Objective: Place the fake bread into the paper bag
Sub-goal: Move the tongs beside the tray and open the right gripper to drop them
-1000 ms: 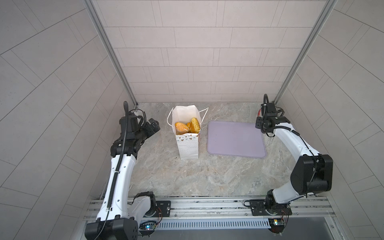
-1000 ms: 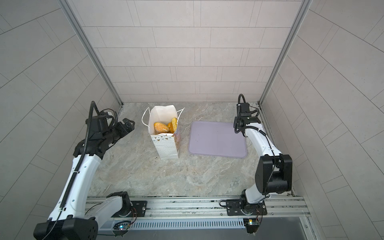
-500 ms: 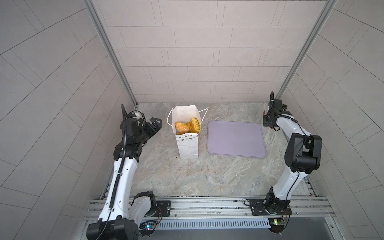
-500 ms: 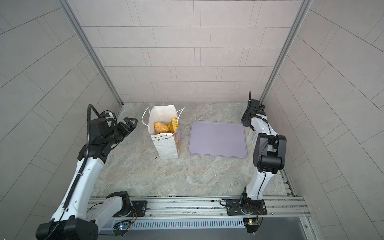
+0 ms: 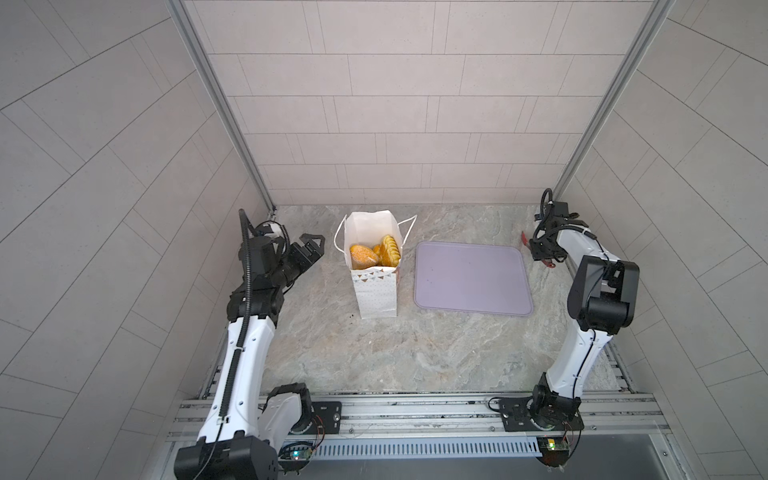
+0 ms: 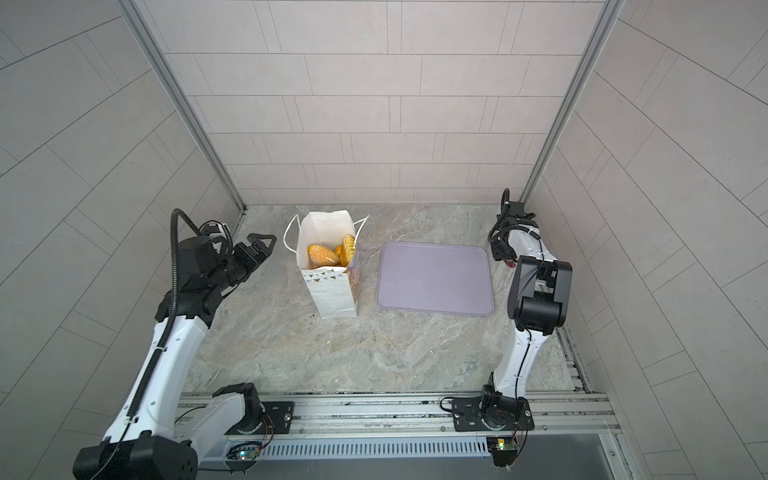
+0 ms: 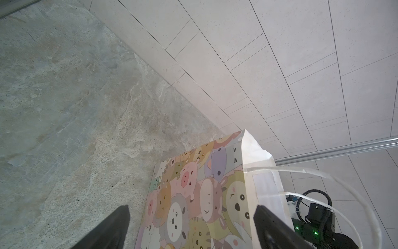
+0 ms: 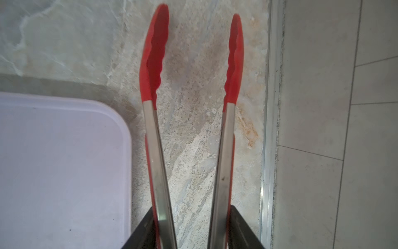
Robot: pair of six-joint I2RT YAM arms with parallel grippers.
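The white paper bag (image 5: 376, 286) (image 6: 332, 291) stands upright left of the table's middle, its cartoon-face side (image 7: 193, 204) toward my left gripper. Fake bread lies inside it: a seeded bun (image 5: 363, 256) (image 6: 322, 255) and a ridged loaf (image 5: 390, 248) (image 6: 348, 246). My left gripper (image 5: 312, 244) (image 6: 262, 243) (image 7: 191, 208) hangs open and empty just left of the bag, apart from it. At the far right my right gripper (image 5: 544, 249) (image 6: 503, 252) (image 8: 192, 226) is shut on red-tipped tongs (image 8: 154, 54), whose arms are spread with nothing between them.
A flat lilac tray (image 5: 471, 278) (image 6: 434, 278) (image 8: 53, 161) lies right of the bag. The tongs hang over bare table between the tray's right edge and the metal rail (image 8: 269, 129) at the right wall. The bag's cord handle (image 7: 344, 187) loops outward.
The right arm has moved its elbow forward, carrying the tongs toward the right wall. The left gripper has shifted slightly toward the bag.
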